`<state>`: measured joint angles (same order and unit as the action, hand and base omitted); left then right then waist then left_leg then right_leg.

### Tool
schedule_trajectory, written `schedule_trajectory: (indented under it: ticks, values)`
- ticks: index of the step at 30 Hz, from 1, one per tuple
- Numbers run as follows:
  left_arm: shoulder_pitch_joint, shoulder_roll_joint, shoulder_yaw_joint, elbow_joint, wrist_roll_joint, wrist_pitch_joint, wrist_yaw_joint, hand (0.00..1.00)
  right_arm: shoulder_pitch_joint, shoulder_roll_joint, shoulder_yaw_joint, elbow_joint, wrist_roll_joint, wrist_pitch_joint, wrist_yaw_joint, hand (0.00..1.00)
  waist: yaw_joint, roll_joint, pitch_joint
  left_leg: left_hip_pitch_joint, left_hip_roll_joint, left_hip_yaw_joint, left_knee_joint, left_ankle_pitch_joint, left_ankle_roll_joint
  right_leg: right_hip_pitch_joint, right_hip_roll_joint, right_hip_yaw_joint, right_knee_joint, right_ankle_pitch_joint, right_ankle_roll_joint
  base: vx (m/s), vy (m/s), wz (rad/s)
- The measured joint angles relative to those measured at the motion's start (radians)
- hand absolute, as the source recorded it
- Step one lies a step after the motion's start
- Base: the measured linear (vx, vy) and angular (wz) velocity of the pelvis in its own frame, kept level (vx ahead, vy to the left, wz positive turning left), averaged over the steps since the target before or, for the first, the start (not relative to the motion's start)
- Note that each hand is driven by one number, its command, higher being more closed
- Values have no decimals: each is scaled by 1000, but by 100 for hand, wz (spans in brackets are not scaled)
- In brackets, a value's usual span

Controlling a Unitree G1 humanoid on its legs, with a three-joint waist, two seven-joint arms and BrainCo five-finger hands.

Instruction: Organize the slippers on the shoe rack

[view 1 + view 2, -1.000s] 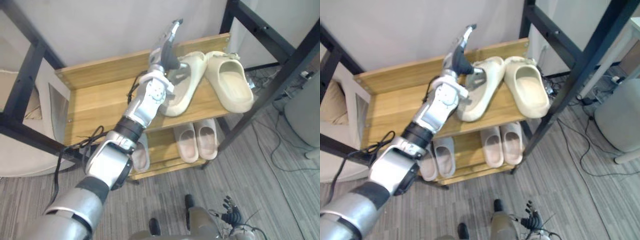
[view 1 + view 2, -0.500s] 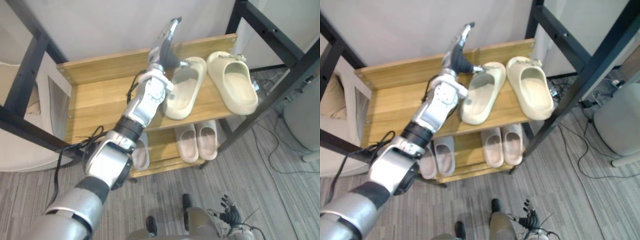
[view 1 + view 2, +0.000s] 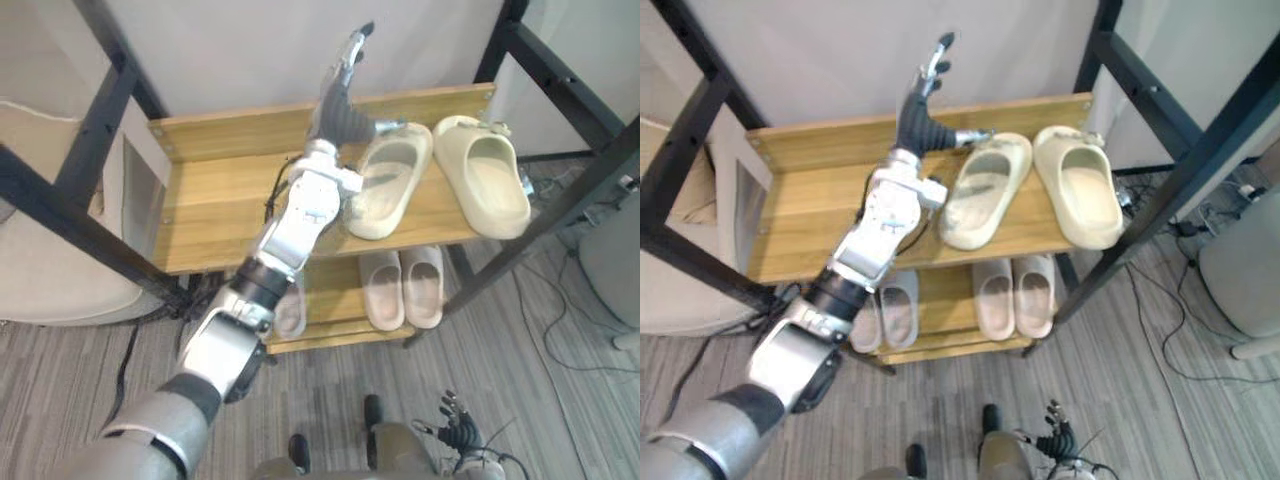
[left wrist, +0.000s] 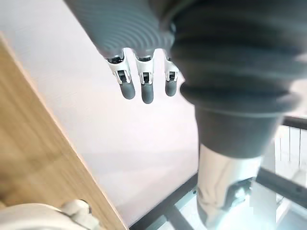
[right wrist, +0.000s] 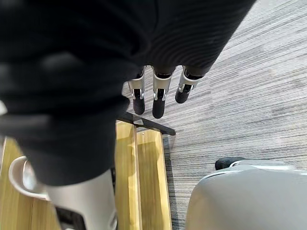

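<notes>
Aloft, left hand beside cream slipper.

The left half of the top shelf lies bare, open room from its front edge to the wall behind. The right half is taken by two cream slippers, the tilted slipper and the straight slipper, with a narrow gap between them. The left hand, fingers straight, stands above the back edge just beside the tilted slipper. Black frame bars hem the rack in: one bar slants across its left end, another bar across its right. The lower shelf sits close beneath, crowded with pale slippers.
</notes>
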<state>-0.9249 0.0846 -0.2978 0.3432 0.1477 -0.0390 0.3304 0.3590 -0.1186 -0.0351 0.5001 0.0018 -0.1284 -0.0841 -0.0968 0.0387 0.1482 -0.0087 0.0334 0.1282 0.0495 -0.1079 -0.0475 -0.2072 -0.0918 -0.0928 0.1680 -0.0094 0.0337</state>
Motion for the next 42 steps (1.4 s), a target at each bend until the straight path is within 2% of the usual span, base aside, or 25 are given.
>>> schedule_trajectory:
  ticks: [7,10,15,19,28,42]
  values:
    - [157,-2,-7,-94,-185,-46,-21,0,-29,-10,0,93,0,3,2,0,9,9,-43,14,2,-21,-2,13,-7,42,1,-25,-42,10,-4,18,-1,12]
    - [233,10,-6,-127,-266,-70,-49,0,-57,-19,-1,148,-1,8,4,0,9,13,-47,29,8,-36,-25,29,-12,86,11,-42,-113,44,-10,-32,-11,12]
    - [352,29,-7,-122,-370,-72,-83,0,-84,-22,0,192,-1,24,4,0,11,11,-49,37,11,-44,-49,46,-15,147,24,-59,-241,116,-14,-66,-23,4]
    - [394,31,-14,-117,-423,-72,-100,0,-85,-33,10,195,-2,27,4,0,11,10,-48,39,15,-54,-54,49,-19,164,29,-63,-260,121,-16,-55,-26,3]
    - [472,36,-105,-106,-462,-60,-153,0,-101,-40,30,241,-2,30,4,0,7,2,-52,54,30,-59,-81,51,-34,167,45,-70,-263,115,-15,10,-7,0]
    - [459,6,-231,-74,-460,-69,-189,0,-126,-38,40,279,-2,37,4,0,-7,-17,-50,83,23,-77,-88,50,-26,199,43,-80,-265,112,-13,31,6,4]
